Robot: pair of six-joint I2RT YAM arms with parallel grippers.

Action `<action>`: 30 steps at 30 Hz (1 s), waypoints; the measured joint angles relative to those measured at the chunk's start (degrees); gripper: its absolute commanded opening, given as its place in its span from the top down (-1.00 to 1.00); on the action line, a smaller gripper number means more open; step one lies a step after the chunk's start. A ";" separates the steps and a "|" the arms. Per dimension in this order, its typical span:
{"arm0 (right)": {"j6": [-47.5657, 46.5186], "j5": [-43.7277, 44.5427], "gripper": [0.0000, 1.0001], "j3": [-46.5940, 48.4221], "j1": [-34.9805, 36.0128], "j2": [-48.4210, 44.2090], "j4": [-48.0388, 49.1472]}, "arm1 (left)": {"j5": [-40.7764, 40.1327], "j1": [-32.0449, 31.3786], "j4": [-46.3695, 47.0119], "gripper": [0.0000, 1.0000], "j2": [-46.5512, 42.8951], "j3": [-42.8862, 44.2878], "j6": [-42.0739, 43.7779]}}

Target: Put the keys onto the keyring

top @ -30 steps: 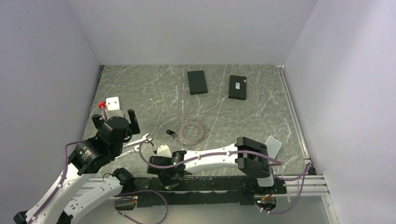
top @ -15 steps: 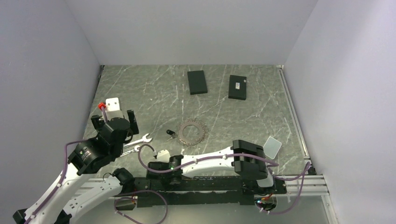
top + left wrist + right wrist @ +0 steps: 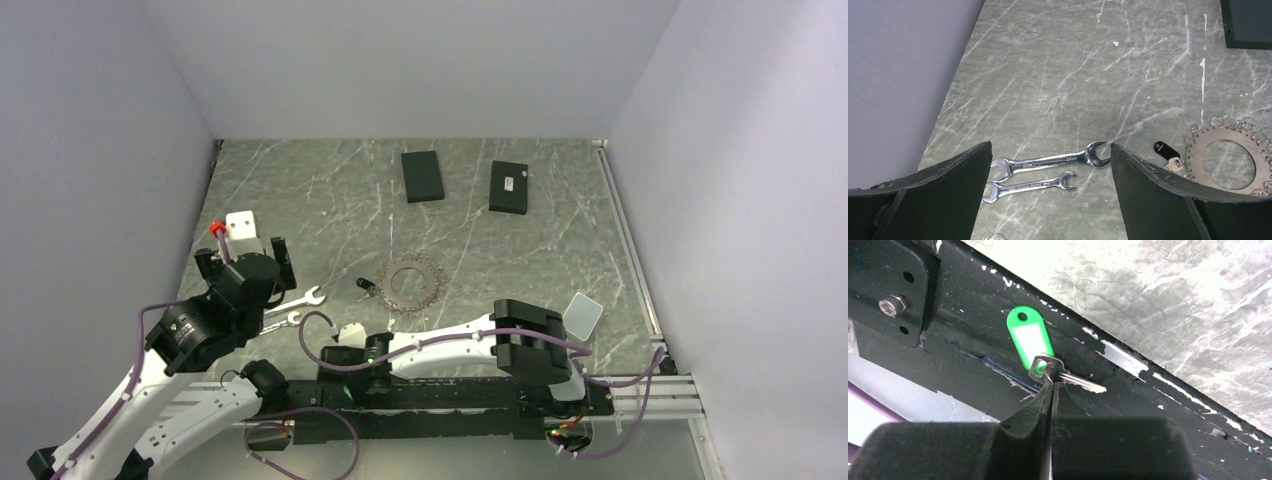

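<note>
The keyring (image 3: 410,284) (image 3: 1228,133) is a dark toothed metal ring lying flat mid-table, with small split rings along its edge. A black-tagged key (image 3: 366,286) (image 3: 1166,149) lies just left of it. My right gripper (image 3: 338,360) (image 3: 1050,382) is down at the black rail on the table's near edge. Its jaws are pressed together, pinching the small ring of a green-tagged key (image 3: 1030,337) that lies on the rail. My left gripper (image 3: 242,252) (image 3: 1051,146) hovers open over the table's left side, holding nothing.
Two chrome spanners (image 3: 1048,161) (image 3: 1030,186) lie side by side under the left gripper. Two flat black boxes (image 3: 422,175) (image 3: 509,187) sit at the back. A pale square piece (image 3: 583,315) is at right.
My right gripper has pulled back and down to the near rail and its jaws have closed on the green-tagged key. The left arm has barely moved.
</note>
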 measured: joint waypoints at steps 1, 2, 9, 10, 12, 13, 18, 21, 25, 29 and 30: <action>-0.13 0.07 1.00 0.02 -0.02 0.00 0.04 | 0.00 0.00 -0.07 -0.86 0.00 0.00 -0.02; -0.24 0.20 1.00 0.02 -0.04 -0.02 0.31 | 0.00 0.00 -0.22 -0.86 0.00 0.00 -0.02; -1.22 1.36 1.00 -0.31 -0.09 -0.33 0.70 | 0.02 -0.11 -0.81 -0.86 0.11 0.02 -0.15; -1.29 1.77 1.00 -0.81 -0.07 -0.72 0.92 | 0.04 -0.11 -0.81 -0.86 0.15 0.02 -0.15; -1.31 2.67 1.00 -2.56 -0.15 -2.19 1.53 | 0.07 -0.11 -0.83 -0.86 0.15 0.02 -0.15; -1.31 3.26 1.00 -3.43 -0.28 -3.02 1.73 | 0.07 -0.11 -0.83 -0.86 0.15 0.02 -0.15; -1.33 6.51 1.00 -8.31 -2.27 -8.66 2.16 | 0.17 -0.11 -0.74 -0.86 0.15 0.02 0.02; -1.57 8.81 1.00 -9.25 -3.43 -10.88 2.16 | 0.24 -0.11 -0.70 -0.86 0.15 0.00 0.04; -3.13 11.06 1.00 -11.28 -5.09 -13.99 2.16 | 1.84 -0.11 -0.11 -0.85 0.15 0.00 1.16; -6.43 12.35 1.00 -16.72 -10.14 -20.85 2.08 | 7.91 -0.17 4.39 -0.84 0.28 -1.03 5.40; -7.26 12.68 1.00 -18.05 -11.82 -22.71 2.05 | 10.08 -0.20 5.99 -0.79 0.68 -1.84 6.51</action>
